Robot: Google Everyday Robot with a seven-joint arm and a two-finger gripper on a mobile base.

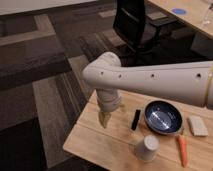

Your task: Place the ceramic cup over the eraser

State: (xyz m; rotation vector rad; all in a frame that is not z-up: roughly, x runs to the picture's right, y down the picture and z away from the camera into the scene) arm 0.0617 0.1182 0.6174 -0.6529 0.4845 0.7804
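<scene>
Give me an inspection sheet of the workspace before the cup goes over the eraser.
Surface: wooden table, light wood.
Job's things: ceramic cup by the table's near edge; eraser lying flat, apart from the cup.
Clutter: dark blue bowl, beige block, orange carrot, all right of the eraser.
Grippers: gripper open, empty, pointing down over the table left of the eraser.
Cables: nothing seen.
Surroundings: patterned carpet, black office chair, second desk.

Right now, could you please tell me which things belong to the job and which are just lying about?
Job: cup, eraser, open claw above the table, left of the eraser.
Lying about: bowl, beige block, carrot.
</scene>
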